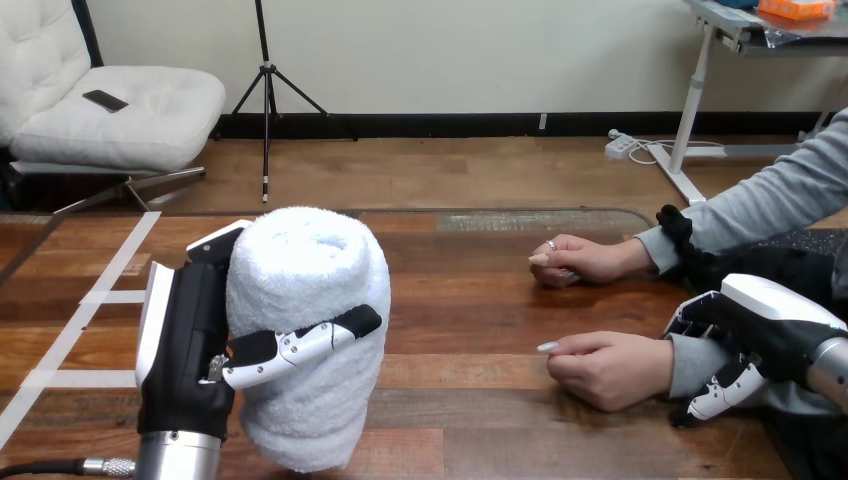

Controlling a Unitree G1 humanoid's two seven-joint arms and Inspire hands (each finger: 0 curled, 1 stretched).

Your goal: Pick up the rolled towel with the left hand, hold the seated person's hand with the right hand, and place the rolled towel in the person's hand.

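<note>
Broadly, the wooden tabletop [470, 330] spans the view. Strips of white tape [95, 300] cross its left part, and its near edge is cut off below.

The rolled towel [310, 300] is white and stands upright at the lower left, with its spiral end facing up. Its base sits almost at the bottom of the view, so I cannot tell whether it rests on the wood or hangs just above it. Its left flank is hidden behind the left hand [185, 340]. That hand is clasped on the towel, with the palm against the side and the thumb [300, 345] wrapped across the front. The silver forearm beneath it is cut off at the bottom edge.

At the lower right, the right hand [760, 335] lies over the grey sleeve [688, 365] and is closed round the person's wrist from above. Its arm runs out of the right edge, and much of its underside is hidden.

The person's nearer hand [600, 368] rests loosely curled on the tabletop, well apart from the towel. The person's farther hand [580, 260] lies curled on the wood behind it.
</note>
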